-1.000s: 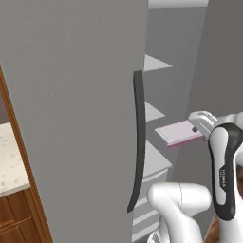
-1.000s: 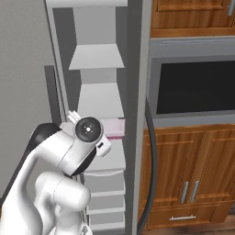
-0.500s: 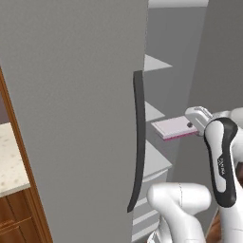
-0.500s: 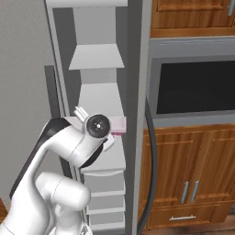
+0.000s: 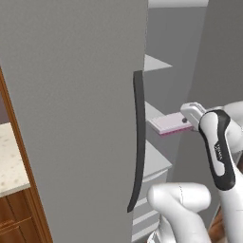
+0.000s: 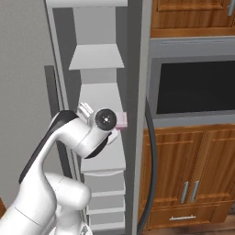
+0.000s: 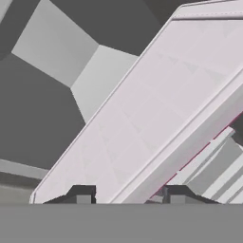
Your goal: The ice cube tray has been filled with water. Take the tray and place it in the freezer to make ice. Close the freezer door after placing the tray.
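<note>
The ice cube tray (image 5: pixel 167 124) is a thin pale lavender slab with a magenta lower edge. It is held level inside the open freezer (image 5: pixel 156 159), above a white shelf and not touching it. My gripper (image 5: pixel 186 122) is shut on the tray's near end. The right base view shows a pink corner of the tray (image 6: pixel 122 120) past my hand (image 6: pixel 114 124), among the white shelves (image 6: pixel 98 59). In the hand view the tray (image 7: pixel 156 114) runs up and away from my gripper (image 7: pixel 127 195). The freezer door (image 5: pixel 71 118) stands open on the left, its dark curved handle (image 5: pixel 138 142) toward me.
An open grey fridge door edge (image 6: pixel 138 114) with a dark curved handle (image 6: pixel 152 165) borders the freezer on the right. Beyond it are a built-in black oven (image 6: pixel 197 87) and wooden cabinets (image 6: pixel 188 179). White drawers (image 6: pixel 106 193) sit below the shelves. A speckled counter (image 5: pixel 9 161) lies left.
The arm has carried the tray up and deeper into the freezer, toward the shelves. The grip has stayed shut and the door has not moved.
</note>
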Tool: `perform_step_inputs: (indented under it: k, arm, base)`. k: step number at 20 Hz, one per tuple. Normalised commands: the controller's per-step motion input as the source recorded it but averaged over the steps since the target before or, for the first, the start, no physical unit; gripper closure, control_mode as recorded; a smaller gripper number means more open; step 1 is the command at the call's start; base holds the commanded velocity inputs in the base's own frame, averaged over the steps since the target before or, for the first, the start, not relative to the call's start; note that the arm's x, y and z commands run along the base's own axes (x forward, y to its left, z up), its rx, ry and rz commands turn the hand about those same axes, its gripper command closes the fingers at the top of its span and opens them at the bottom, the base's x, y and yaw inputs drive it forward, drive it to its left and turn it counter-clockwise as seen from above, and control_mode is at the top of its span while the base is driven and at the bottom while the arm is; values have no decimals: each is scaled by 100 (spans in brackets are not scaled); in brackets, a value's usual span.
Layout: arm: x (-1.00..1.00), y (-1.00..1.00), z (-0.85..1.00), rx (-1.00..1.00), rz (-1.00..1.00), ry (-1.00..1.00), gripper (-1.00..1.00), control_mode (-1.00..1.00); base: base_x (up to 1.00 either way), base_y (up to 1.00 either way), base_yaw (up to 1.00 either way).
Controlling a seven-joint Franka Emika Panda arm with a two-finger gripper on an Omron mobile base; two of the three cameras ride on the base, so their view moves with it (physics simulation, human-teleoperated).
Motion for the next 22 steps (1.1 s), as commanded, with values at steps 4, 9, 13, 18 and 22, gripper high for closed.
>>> perform_step_inputs:
  k: [4, 9, 13, 18, 22]
  arm:
    - [38, 0, 0, 0, 3, 0, 100, -100]
    - [37, 0, -4, 0, 4, 0, 100, -100]
    - [40, 0, -8, 0, 4, 0, 100, -100]
    - [36, 1, -10, 0, 4, 0, 100, -100]
    - [31, 3, -7, 0, 3, 0, 100, -100]
  base:
    - [0, 0, 0]
    - [0, 0, 0]
    - [0, 0, 0]
    - [0, 0, 0]
    - [0, 0, 0]
